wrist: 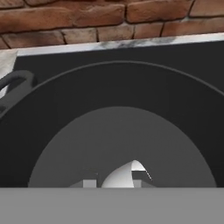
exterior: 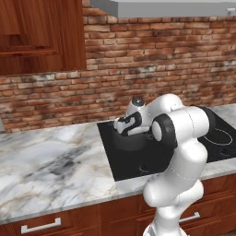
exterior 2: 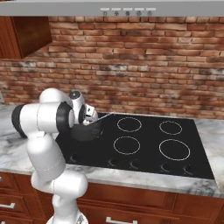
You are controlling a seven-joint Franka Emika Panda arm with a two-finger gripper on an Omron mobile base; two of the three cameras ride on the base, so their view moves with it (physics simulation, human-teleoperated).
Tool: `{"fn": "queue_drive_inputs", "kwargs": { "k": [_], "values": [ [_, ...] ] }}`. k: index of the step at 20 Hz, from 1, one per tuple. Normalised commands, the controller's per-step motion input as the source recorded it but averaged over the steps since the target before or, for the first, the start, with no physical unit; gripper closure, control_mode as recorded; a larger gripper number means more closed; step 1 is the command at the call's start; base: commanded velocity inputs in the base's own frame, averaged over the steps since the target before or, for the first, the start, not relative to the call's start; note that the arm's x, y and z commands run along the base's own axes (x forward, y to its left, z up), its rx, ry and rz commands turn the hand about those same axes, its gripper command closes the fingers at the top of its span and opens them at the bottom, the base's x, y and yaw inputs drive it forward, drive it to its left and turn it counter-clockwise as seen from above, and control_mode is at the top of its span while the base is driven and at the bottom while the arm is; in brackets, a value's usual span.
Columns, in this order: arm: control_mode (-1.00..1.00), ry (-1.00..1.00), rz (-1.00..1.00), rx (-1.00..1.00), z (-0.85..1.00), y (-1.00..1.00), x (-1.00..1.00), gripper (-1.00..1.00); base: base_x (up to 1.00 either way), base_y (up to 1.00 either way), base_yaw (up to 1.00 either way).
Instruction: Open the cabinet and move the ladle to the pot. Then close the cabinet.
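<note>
A dark round pot (exterior: 133, 142) stands on the left part of the black cooktop (exterior: 126, 166). My gripper (exterior: 123, 125) hangs just above the pot's mouth, shut on the ladle. In the right base view the ladle's thin silver handle (exterior 2: 106, 115) sticks out to the right of the gripper (exterior 2: 89, 116), over the pot (exterior 2: 89, 132). The hand view looks down into the pot (wrist: 122, 127); the ladle's silvery bowl (wrist: 124, 177) sits between the fingertips, above the pot's grey floor. The reddish-brown cabinet (exterior: 37, 37) hangs at the upper left, and its panelled door is shut.
A marble counter (exterior: 46, 161) runs left of the cooktop, with drawers (exterior: 41, 226) below. A brick wall (exterior 2: 131, 65) rises behind and a grey hood (exterior 2: 127, 8) hangs above. Several burner rings (exterior 2: 174, 149) lie to the right. The pot's loop handle (wrist: 15, 85) shows at left.
</note>
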Motion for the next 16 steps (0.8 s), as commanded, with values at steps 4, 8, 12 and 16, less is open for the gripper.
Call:
{"fn": "queue_drive_inputs", "kwargs": {
  "k": [4, 8, 12, 16],
  "values": [
    [-1.00, 0.00, 0.00, 0.00, -0.02, 0.08, 0.16, -1.00, 0.00, 0.00, 0.00],
    [-1.00, 0.00, 0.00, 0.00, 0.00, 0.03, 0.08, -1.00, 0.00, 0.00, 0.00],
    [-1.00, -0.03, 0.00, 0.00, 0.03, 0.00, -0.01, -1.00, 0.00, 0.00, 0.00],
    [-1.00, -0.12, 0.00, 0.00, 0.38, 0.00, -0.22, -1.00, 0.00, 0.00, 0.00]
  ]
}}
